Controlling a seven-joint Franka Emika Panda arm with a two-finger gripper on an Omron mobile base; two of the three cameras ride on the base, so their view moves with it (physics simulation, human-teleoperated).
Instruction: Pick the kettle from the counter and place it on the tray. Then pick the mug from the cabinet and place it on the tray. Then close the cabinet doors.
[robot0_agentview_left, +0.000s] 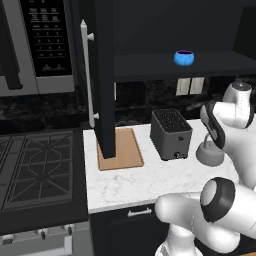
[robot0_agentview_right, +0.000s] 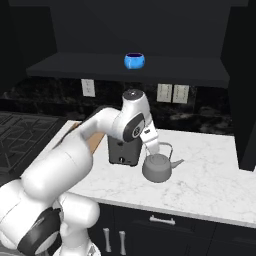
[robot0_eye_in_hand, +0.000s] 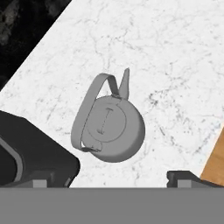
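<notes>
The grey metal kettle stood on the marble counter beside the black toaster, beneath the gripper with fingers spread wide; rigid, probably slippery, it looked best gripped by its arched handle.

White counter carries tray, toaster and kettle.
</notes>
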